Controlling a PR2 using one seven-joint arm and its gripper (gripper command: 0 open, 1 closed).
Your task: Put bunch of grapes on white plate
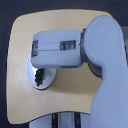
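Table point(20, 75): a light wooden top with rounded corners fills most of the exterior view; dark floor shows past its edges at the top and at the view's left.
Arm point(102, 60): a bulky pale grey arm comes in from the lower part of the view's right, rises, then bends across toward the view's left, covering much of the tabletop.
Forearm block point(55, 47): a boxy grey section with two small dark windows on its upper face lies over the middle of the table and hides the far part of the plate.
White plate point(31, 82): round and glossy, it lies flat on the table at the view's left of centre; only its lower-left part shows from under the arm.
Bunch of grapes point(39, 76): a small dark cluster lies on the plate's visible part, right at the arm's lower edge.
Gripper point(45, 72): it points down over the plate just beside the grapes; its fingers are hidden or too blurred, so I cannot tell whether it is released, clenched, or grasping the bunch.
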